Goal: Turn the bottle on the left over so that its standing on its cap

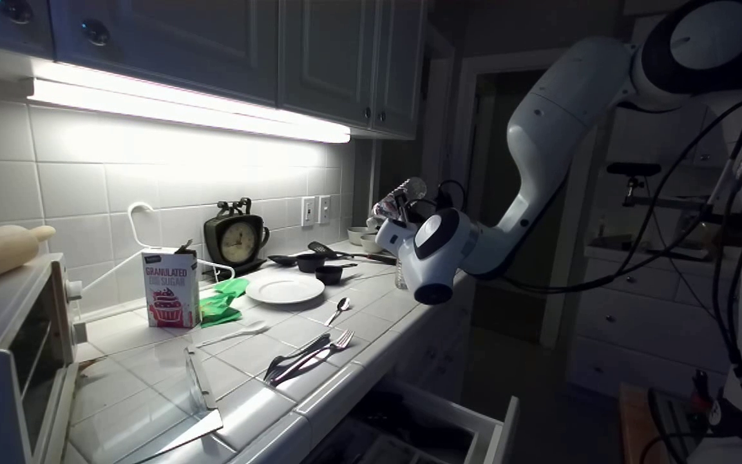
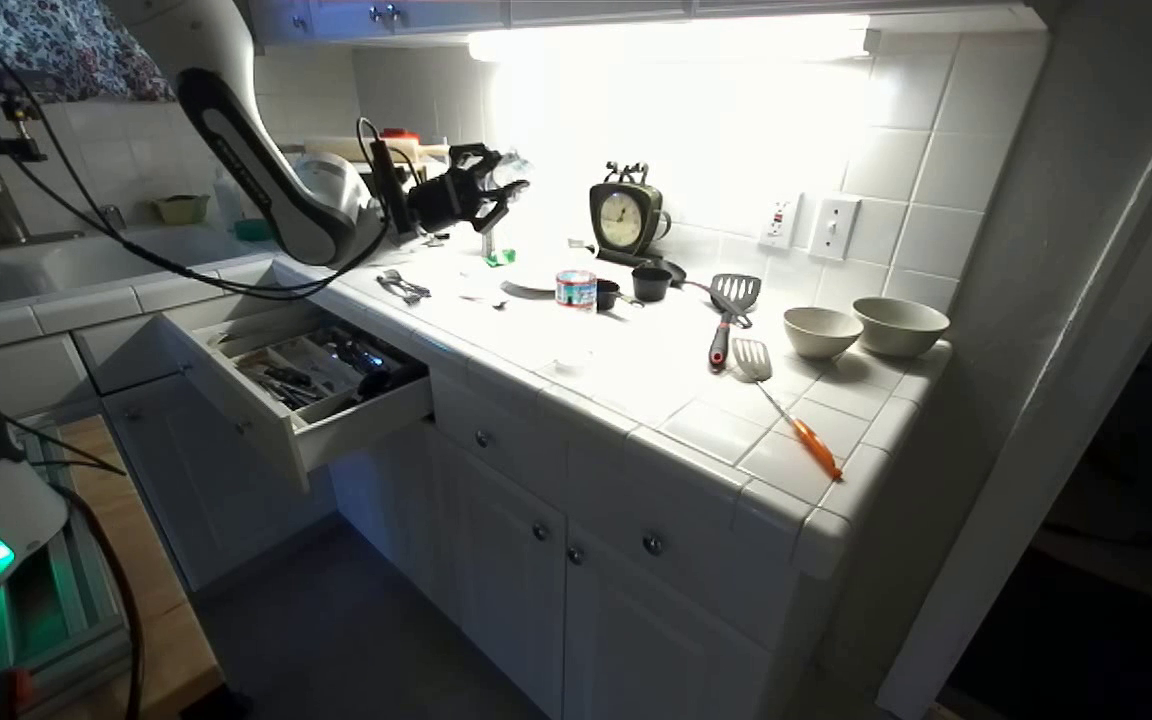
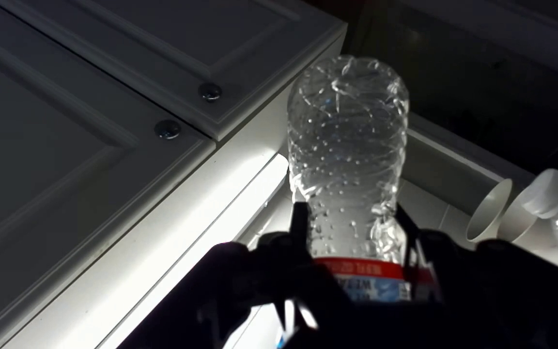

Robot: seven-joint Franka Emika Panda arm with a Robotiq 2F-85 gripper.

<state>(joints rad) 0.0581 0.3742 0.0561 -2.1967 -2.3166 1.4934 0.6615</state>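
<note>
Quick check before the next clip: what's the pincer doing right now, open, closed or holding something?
Pincer: closed on a clear plastic bottle, holding it in the air.

A kitchen: sink (image 2: 66, 265), tiled counter (image 1: 371, 314), wall cabinets (image 1: 323, 58), cutlery drawer (image 2: 366, 430), spatulas (image 2: 736, 290) and bowls (image 2: 822, 338).

In an exterior view, the counter (image 1: 371, 309) bears a clock (image 1: 237, 241) behind the plate (image 1: 285, 291), a sugar carton (image 1: 170, 293) to the plate's left and a fork (image 1: 324, 351) in front.
</note>
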